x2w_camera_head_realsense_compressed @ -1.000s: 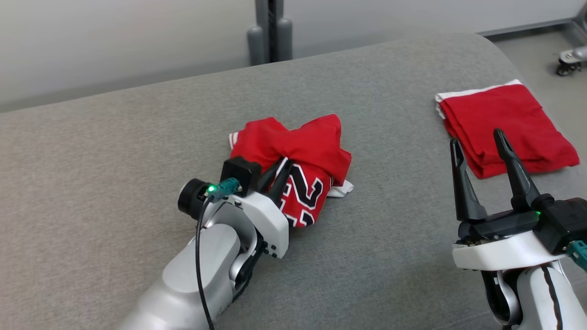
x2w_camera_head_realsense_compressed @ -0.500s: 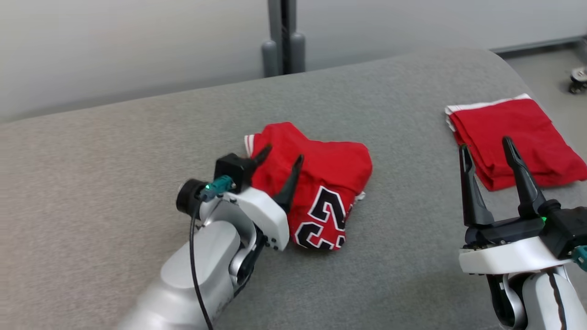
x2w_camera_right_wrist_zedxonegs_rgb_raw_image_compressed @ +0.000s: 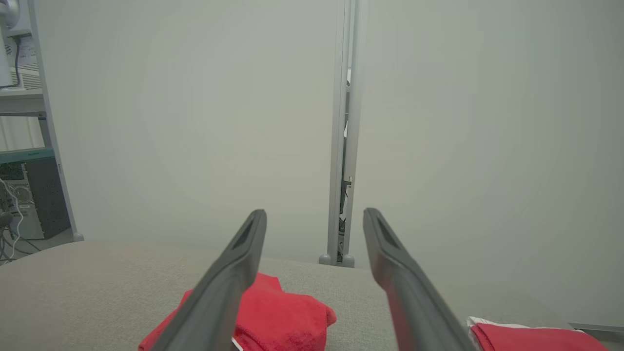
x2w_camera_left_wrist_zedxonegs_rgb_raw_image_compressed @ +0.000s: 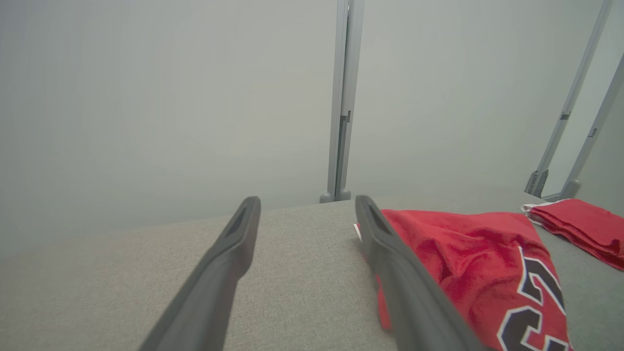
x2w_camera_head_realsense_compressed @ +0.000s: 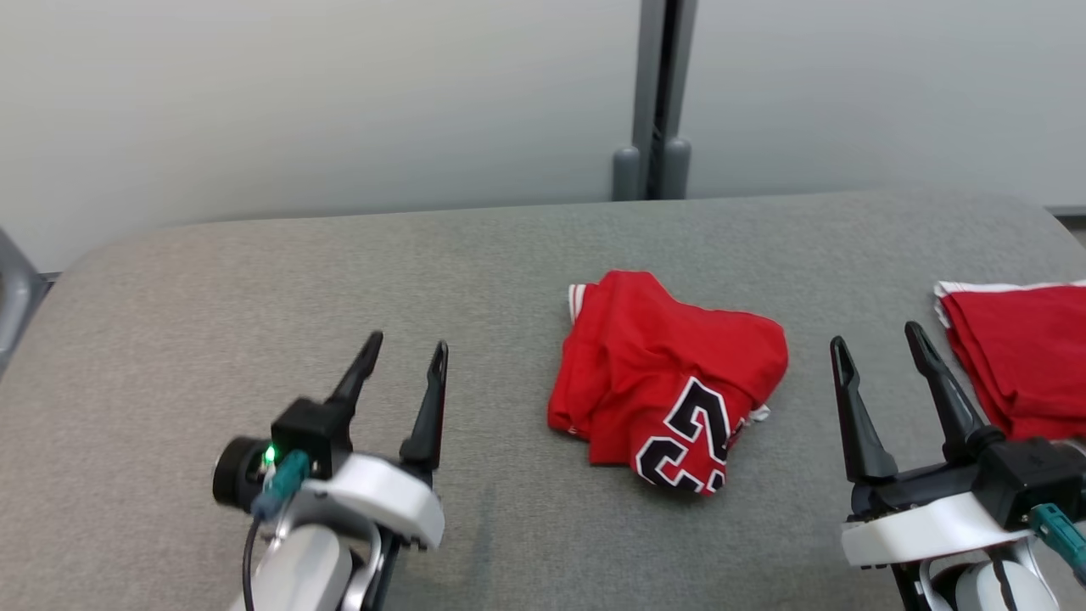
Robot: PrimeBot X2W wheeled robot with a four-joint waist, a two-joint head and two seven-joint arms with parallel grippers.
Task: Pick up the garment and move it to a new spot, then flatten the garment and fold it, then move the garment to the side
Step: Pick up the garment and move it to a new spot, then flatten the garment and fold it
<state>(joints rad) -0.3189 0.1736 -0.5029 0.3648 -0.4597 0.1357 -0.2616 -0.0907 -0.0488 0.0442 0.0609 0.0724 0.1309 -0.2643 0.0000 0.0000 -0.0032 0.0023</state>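
A crumpled red jersey [x2w_camera_head_realsense_compressed: 670,373] with black-and-white numerals lies bunched near the middle of the grey table [x2w_camera_head_realsense_compressed: 254,297]. My left gripper [x2w_camera_head_realsense_compressed: 405,350] stands open and empty to the jersey's left, clear of it. In the left wrist view the jersey [x2w_camera_left_wrist_zedxonegs_rgb_raw_image_compressed: 468,253] sits just right of the right finger. My right gripper [x2w_camera_head_realsense_compressed: 874,339] is open and empty to the jersey's right. The right wrist view shows the jersey [x2w_camera_right_wrist_zedxonegs_rgb_raw_image_compressed: 287,312] low between and behind the fingers.
A folded red garment with white trim [x2w_camera_head_realsense_compressed: 1018,356] lies at the table's right edge, also in the left wrist view [x2w_camera_left_wrist_zedxonegs_rgb_raw_image_compressed: 580,229]. A grey post [x2w_camera_head_realsense_compressed: 653,102] and pale wall stand behind the table. Shelving with equipment [x2w_camera_right_wrist_zedxonegs_rgb_raw_image_compressed: 24,195] stands far left.
The left gripper opened, let go of the jersey and drew back to the left. The jersey now rests slumped on the table. The head camera turned, shifting the whole scene.
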